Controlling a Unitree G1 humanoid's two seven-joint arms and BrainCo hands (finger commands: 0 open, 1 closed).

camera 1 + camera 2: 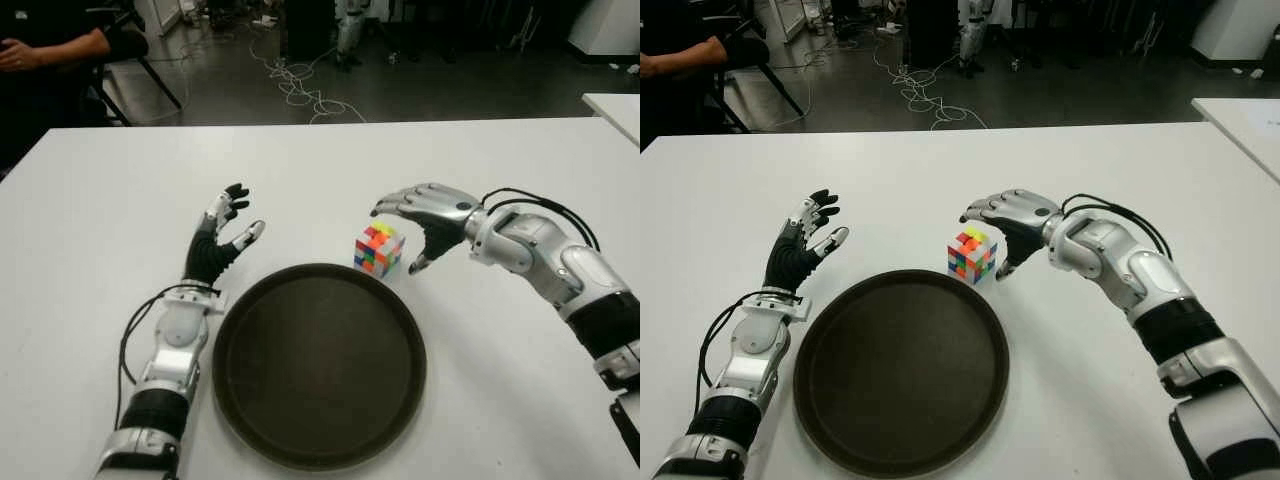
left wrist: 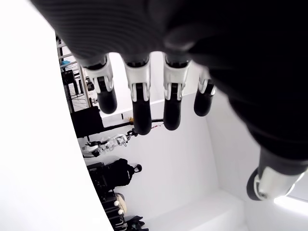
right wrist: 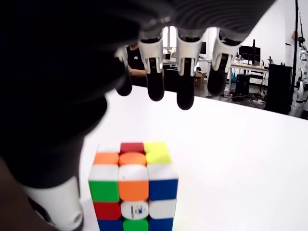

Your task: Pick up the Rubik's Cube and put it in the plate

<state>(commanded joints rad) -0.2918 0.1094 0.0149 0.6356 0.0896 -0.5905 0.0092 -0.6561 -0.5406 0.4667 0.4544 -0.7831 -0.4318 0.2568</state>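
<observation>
Seated person (image 1: 45, 50) cut off, plate (image 1: 318, 365) rim cropped

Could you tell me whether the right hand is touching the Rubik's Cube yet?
Apart. In the right wrist view, bare table shows between the right hand's fingertips and the Rubik's Cube.

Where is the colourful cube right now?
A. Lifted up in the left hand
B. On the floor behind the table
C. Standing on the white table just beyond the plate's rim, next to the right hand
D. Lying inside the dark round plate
C: the Rubik's Cube stands on the white table just past the rim of the plate, with the open right hand arched beside it, not yet gripping.
</observation>
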